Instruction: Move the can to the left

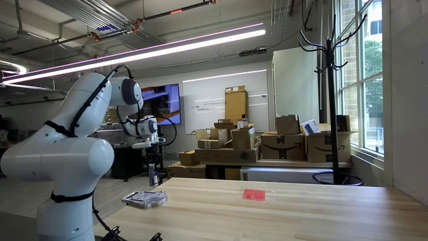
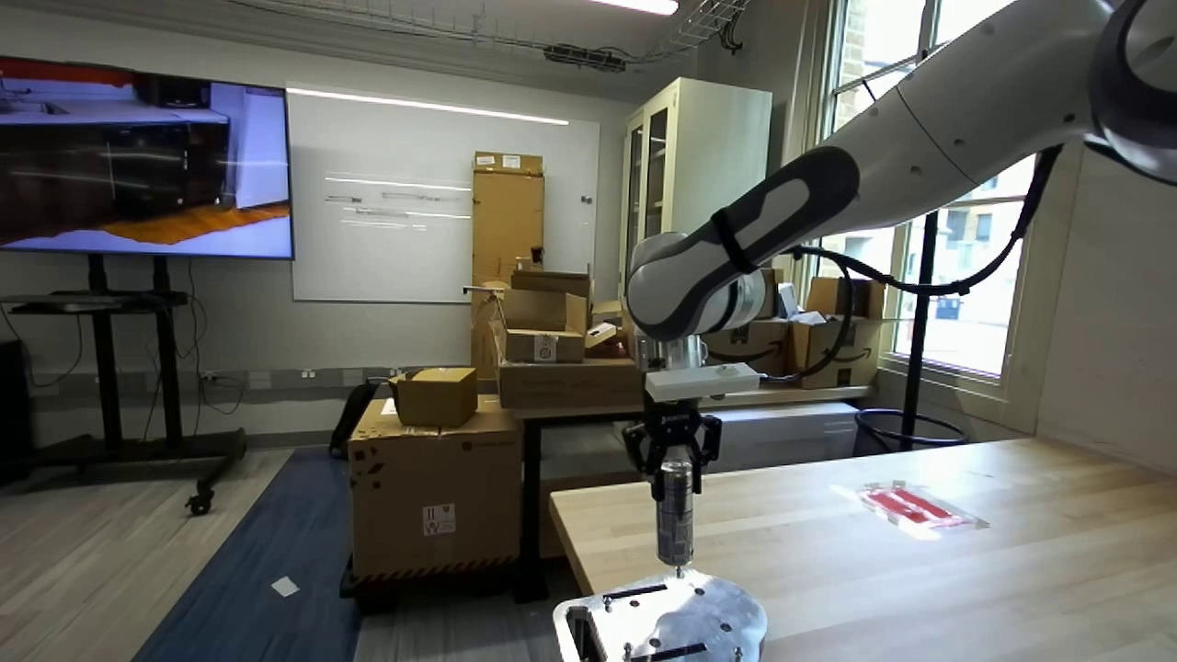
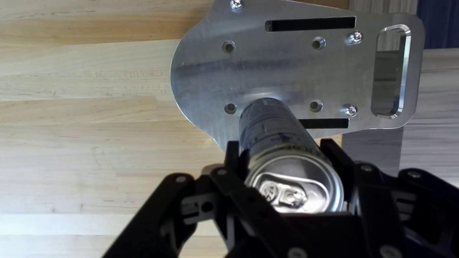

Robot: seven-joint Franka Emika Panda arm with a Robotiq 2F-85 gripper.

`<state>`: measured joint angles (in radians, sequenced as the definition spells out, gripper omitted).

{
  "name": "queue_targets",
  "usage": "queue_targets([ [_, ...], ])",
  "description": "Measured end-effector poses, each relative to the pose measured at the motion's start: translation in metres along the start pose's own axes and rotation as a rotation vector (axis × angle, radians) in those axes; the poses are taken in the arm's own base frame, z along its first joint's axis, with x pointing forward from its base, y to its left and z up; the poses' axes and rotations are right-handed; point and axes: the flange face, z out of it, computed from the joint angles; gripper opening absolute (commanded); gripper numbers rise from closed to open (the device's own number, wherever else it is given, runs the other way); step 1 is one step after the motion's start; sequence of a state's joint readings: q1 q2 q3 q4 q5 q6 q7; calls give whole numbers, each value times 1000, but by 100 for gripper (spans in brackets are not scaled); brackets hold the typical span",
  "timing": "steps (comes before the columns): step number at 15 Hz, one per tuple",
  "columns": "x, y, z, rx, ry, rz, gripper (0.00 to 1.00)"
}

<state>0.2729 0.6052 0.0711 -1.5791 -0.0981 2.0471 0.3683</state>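
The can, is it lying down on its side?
No, in an exterior view the can is upright, held by the hand.

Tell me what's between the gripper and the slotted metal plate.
The can, held upright by the gripper, as both exterior views show. Between its base and the slotted metal plate, only a gap, visible in an exterior view.

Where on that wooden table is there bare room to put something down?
Between the silvery metal plate and the flat red rectangle, and from that rectangle towards the plain grey wall, the pale wooden table looks bare. It's crowded at the plate: the black hand holds a slim silvery-blue drink can close by.
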Motion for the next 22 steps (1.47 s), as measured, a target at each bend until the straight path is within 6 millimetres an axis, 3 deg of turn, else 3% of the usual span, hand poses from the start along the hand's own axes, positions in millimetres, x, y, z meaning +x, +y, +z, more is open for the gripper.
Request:
queue_targets([
  [4, -3, -6, 5, 39, 1, 0, 33],
  [8, -12, -8, 27, 60, -13, 0, 33],
  [12, -23, 1, 56, 87, -31, 27, 33],
  [14, -25, 7, 57, 104, -26, 38, 33],
  [15, -26, 10, 57, 111, -23, 42, 83],
  [16, -28, 13, 58, 117, -22, 48, 84],
  [19, -32, 22, 60, 130, -25, 66, 100],
  [22, -38, 25, 60, 129, -27, 69, 100],
])
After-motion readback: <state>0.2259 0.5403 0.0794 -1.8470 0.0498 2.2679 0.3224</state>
